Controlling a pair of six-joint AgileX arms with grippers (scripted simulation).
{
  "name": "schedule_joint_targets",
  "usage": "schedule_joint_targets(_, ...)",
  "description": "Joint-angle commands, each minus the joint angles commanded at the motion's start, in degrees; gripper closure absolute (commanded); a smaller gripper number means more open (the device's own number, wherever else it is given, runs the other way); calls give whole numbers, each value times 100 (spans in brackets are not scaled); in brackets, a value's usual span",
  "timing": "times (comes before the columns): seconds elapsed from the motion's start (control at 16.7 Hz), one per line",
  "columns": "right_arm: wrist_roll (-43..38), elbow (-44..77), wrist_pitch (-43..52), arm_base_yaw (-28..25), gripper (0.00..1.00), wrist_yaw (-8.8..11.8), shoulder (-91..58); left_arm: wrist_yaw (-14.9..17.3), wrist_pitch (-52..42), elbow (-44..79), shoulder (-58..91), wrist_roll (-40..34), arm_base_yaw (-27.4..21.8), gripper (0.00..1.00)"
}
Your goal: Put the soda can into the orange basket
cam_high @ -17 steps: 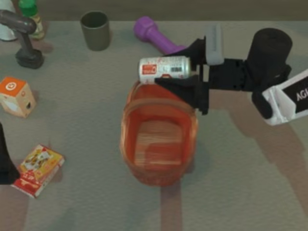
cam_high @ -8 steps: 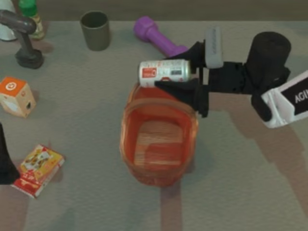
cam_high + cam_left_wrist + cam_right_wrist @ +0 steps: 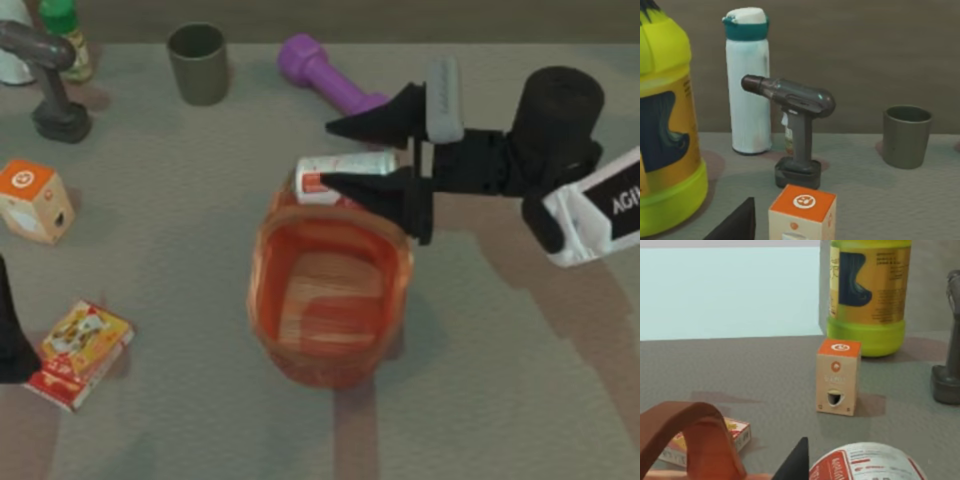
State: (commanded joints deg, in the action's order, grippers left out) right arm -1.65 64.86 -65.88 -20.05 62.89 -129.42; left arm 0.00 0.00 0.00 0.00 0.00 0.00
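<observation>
The soda can [image 3: 335, 166] is white with red print and lies on its side over the far rim of the orange basket [image 3: 262, 270]. It is out of my grip. My right gripper [image 3: 326, 153] hangs open above it, one finger beyond the can and the other finger crossing its near side. The right wrist view shows the can [image 3: 865, 463] close below, one dark finger [image 3: 796, 464] beside it and the basket's arched handle [image 3: 690, 432]. My left gripper [image 3: 8, 335] stays parked at the table's left edge.
A purple dumbbell [image 3: 325, 72], an olive cup [image 3: 198, 62], a grey drill [image 3: 50, 85] and a green-capped bottle [image 3: 65, 30] stand along the back. An orange-topped box [image 3: 32, 200] and a red-yellow packet [image 3: 80, 350] lie at the left. A yellow jug [image 3: 665, 125] stands near the left arm.
My right gripper's fingers have spread apart and let the soda can go. The can has dropped from between them toward the basket's far rim.
</observation>
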Motion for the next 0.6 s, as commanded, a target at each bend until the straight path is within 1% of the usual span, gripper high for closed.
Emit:
schedule_joint_targets(0.06,0,0,0,0,2,0,0,0,0,0,0,0,0,0)
schedule_joint_targets(0.12,0,0,0,0,0,0,0,0,0,0,0,0,0,0)
schedule_joint_targets(0.6,1,4,1,23,0,-2,4,0,0,0,0,0,0,0)
